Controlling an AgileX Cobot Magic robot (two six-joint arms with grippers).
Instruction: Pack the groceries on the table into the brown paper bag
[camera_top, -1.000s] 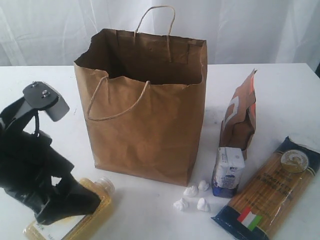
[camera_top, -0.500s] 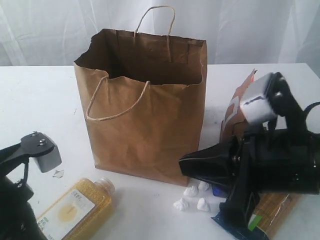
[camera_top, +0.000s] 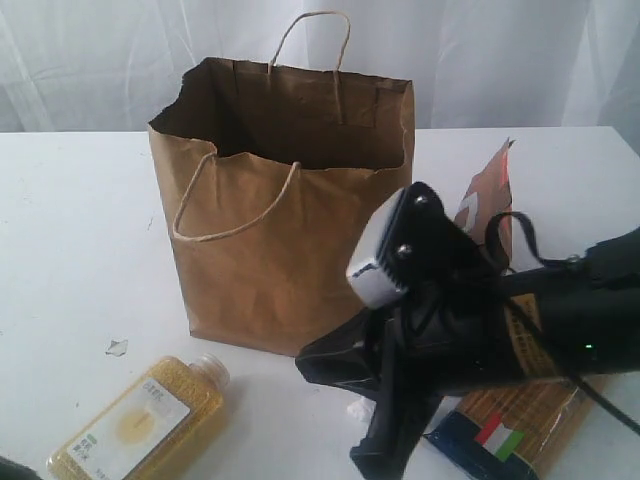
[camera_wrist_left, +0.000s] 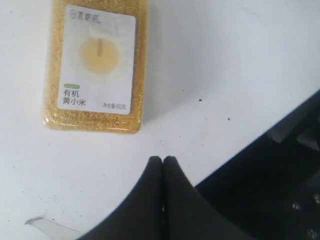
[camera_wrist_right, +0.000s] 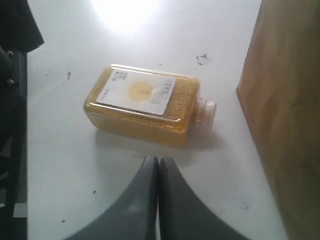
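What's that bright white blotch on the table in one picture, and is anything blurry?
Right wrist view: a reflected light washes out a patch of table near the bottle, which casts a soft shadow. Left wrist view: even light, bottle label readable. Exterior view: the black arm close to the camera looks slightly soft; the paper bag is sharp.

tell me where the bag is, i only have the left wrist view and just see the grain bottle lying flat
Observer: The brown paper bag stands upright and open, behind and right of the grain bottle in the exterior view.
Operator: which way does the cap point
Observer: The white cap points toward the bag, with bare table between them.
Operator: where is the right arm
Observer: The right gripper is shut and empty, aimed at the bottle's long side, not touching it.
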